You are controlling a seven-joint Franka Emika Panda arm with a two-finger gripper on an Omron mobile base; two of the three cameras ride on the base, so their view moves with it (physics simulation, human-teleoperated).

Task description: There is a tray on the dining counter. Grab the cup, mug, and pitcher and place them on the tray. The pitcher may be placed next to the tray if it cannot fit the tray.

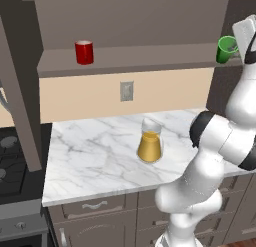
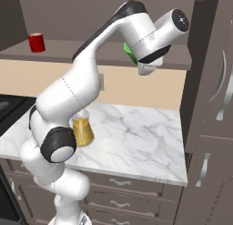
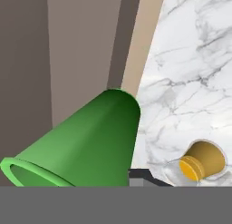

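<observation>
- At the upper right of the left base view, the small bright green tapered cup (image 1: 226, 48) is seen level with the brown wall shelf (image 1: 125, 58), with the white arm's hand (image 1: 245, 41) against it.
- In the hand view the cup (image 3: 86, 143) lies close before the camera. The hand appears closed on the cup, though the contact of the fingers is hidden.
- Whether the cup rests on the shelf or has been lifted clear cannot be told.
- Judged risk: the tapered wall may slide out of the grip, and the cup would fall onto the marble table (image 1: 100, 151) below.
- Judged risk: the cup could be knocked on the shelf's edge or the dark cabinet side (image 2: 200, 74) as it is drawn away, since both stand close by.
- The clear glass pitcher of orange-yellow liquid (image 1: 150, 143) stands on the table below the cup and well to its left.
- The small glossy red cylindrical mug (image 1: 84, 52) stands on the shelf at the upper left, well apart from the cup.
- A wall socket (image 1: 126, 91) is set between shelf and table.
</observation>
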